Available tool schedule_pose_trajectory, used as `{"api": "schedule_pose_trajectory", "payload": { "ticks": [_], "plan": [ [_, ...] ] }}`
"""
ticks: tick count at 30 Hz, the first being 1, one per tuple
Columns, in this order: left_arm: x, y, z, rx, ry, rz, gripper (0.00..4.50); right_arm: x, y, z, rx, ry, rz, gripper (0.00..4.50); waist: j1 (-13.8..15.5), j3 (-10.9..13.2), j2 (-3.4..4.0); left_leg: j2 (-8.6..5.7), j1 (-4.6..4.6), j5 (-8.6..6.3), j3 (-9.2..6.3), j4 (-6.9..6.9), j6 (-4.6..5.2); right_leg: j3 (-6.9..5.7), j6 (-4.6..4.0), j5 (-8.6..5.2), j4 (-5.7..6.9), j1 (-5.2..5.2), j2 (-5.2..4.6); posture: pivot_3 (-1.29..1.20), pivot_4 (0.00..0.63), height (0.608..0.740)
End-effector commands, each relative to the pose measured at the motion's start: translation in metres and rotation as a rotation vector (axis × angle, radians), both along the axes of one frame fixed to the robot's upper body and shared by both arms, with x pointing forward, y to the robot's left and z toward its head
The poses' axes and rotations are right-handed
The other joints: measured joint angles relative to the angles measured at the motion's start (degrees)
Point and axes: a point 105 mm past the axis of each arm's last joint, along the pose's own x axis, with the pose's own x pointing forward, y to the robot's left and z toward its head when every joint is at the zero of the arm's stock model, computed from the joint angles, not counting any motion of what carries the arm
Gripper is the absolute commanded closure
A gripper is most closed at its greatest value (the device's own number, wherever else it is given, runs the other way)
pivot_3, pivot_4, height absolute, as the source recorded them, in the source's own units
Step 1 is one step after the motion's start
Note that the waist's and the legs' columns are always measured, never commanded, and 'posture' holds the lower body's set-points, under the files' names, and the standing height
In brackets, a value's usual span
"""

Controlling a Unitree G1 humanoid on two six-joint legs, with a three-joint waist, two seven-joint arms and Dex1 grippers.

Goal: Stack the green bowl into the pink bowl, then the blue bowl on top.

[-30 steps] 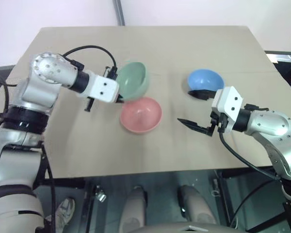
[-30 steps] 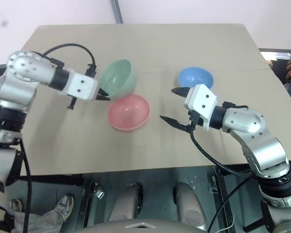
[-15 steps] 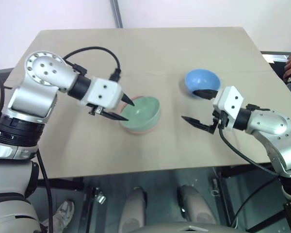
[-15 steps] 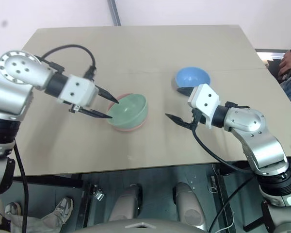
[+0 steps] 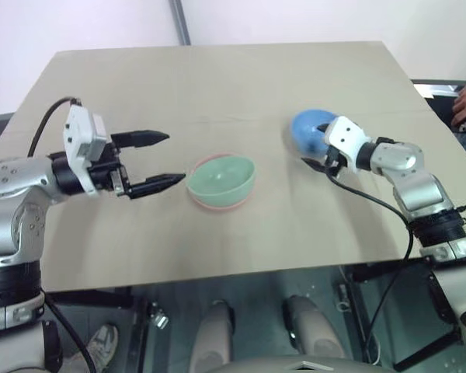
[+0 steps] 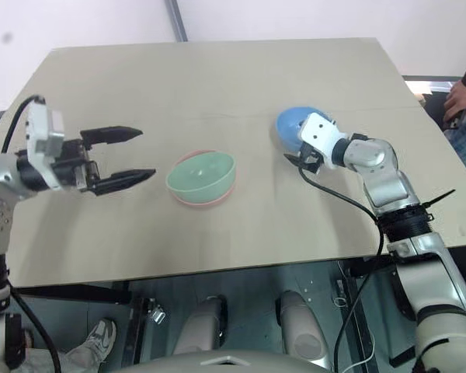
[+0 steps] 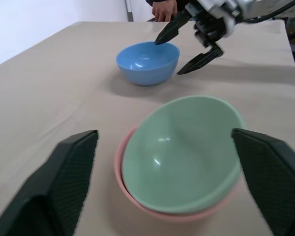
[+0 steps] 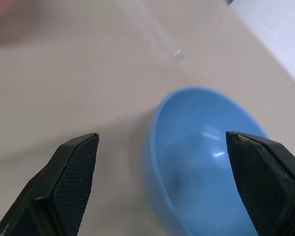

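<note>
Green bowl [image 6: 201,174] nested in the pink bowl [image 6: 206,199], mid-table [image 6: 217,85]. Left of that stack, clear of it, left gripper [image 6: 123,155] spread wide, holding nothing. Right of the stack, blue bowl [image 6: 289,125], with the right gripper [image 6: 299,155] right against it, fingers mostly hidden.

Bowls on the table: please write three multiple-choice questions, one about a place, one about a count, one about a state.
1. Where is the green bowl?
A. Inside the pink bowl
B. Inside the blue bowl
C. Alone on the table

2. How many bowls show?
A. Two
B. Three
C. Four

3. How is the left gripper?
A. Shut on the green bowl
B. Shut on nothing
C. Open, holding nothing

Answers: 1 A, a pink rim shows around the green bowl. 2 B, green, pink and blue. 3 C, its fingers stand spread beside the stack, apart from it.
</note>
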Motion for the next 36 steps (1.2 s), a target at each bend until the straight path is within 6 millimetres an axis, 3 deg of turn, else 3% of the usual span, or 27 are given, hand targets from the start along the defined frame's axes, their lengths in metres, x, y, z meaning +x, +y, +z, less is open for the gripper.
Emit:
{"api": "schedule_pose_trajectory", "payload": {
  "ticks": [1,4,7,11,15,19,24,26,30,36],
  "plan": [
    [-0.019,-0.004,0.009,-0.033,-0.021,-0.042,0.00,0.009,0.001,-0.002,-0.047,0.026,0.025,0.63,0.03,0.01,-0.01,0.00,0.01,0.00,-0.01,-0.02,0.00,0.00,0.00,0.00,-0.01,0.00,0.00,0.00,0.150,0.727],
    [-0.025,-0.005,0.000,-0.026,-0.007,-0.041,0.00,0.016,-0.001,-0.009,-0.073,0.052,0.017,1.44,-0.08,0.01,0.00,0.00,0.06,0.00,0.00,-0.04,0.00,0.01,-0.01,0.00,0.01,0.01,0.00,0.00,0.150,0.727],
    [-0.025,-0.007,-0.002,-0.027,-0.019,-0.021,0.00,0.019,-0.002,-0.009,-0.098,0.041,0.018,2.53,-0.06,0.01,0.00,-0.01,0.06,0.00,0.00,-0.05,0.00,0.01,-0.01,0.00,0.01,0.01,0.00,0.00,0.150,0.727],
    [-0.021,-0.003,-0.013,-0.034,-0.030,0.023,0.00,0.015,0.005,0.007,-0.096,-0.050,0.086,4.44,-0.31,0.02,0.01,-0.01,0.06,0.00,0.01,-0.05,0.00,0.02,-0.01,0.00,0.01,0.01,0.00,0.00,0.150,0.727],
    [-0.017,0.003,-0.020,-0.086,-0.035,0.054,0.00,-0.010,0.024,0.038,-0.020,-0.097,0.248,4.48,-0.38,0.09,0.12,-0.01,0.06,0.00,0.01,-0.07,0.00,0.04,-0.01,0.01,0.02,0.00,0.01,0.00,0.150,0.727],
    [-0.018,0.007,-0.024,-0.105,-0.001,0.008,0.00,-0.057,0.058,0.068,0.069,-0.089,0.462,4.48,-0.24,0.09,0.13,0.01,0.05,0.00,-0.02,-0.11,0.00,0.01,-0.01,0.00,0.02,-0.01,0.02,0.00,0.150,0.727],
    [-0.018,0.016,-0.034,-0.081,0.079,-0.046,0.00,-0.095,0.096,0.086,0.106,-0.061,0.610,4.48,-0.23,0.08,0.11,0.01,0.08,0.00,-0.04,-0.12,0.00,-0.02,0.00,-0.01,0.03,0.00,0.02,0.00,0.150,0.727],
    [-0.017,0.019,-0.038,-0.066,0.103,-0.059,0.00,-0.104,0.114,0.087,0.124,-0.036,0.654,4.48,-0.26,0.08,0.12,0.01,0.09,0.00,-0.03,-0.11,0.00,-0.02,0.01,-0.02,0.04,0.00,0.02,0.00,0.150,0.727],
    [-0.017,0.020,-0.039,-0.058,0.119,-0.074,0.00,-0.112,0.137,0.072,0.082,0.020,0.701,4.48,-0.28,0.08,0.11,0.02,0.06,0.00,-0.03,-0.12,0.00,-0.02,0.00,-0.02,0.04,-0.05,0.04,0.00,0.150,0.727],
    [-0.018,0.023,-0.037,-0.048,0.121,-0.067,0.00,-0.110,0.148,0.047,0.022,0.090,0.713,4.48,-0.03,0.08,0.11,0.02,-0.02,0.00,-0.03,-0.13,-0.01,-0.03,0.00,-0.02,0.00,-0.09,0.02,0.00,0.150,0.727]
  ]
}}
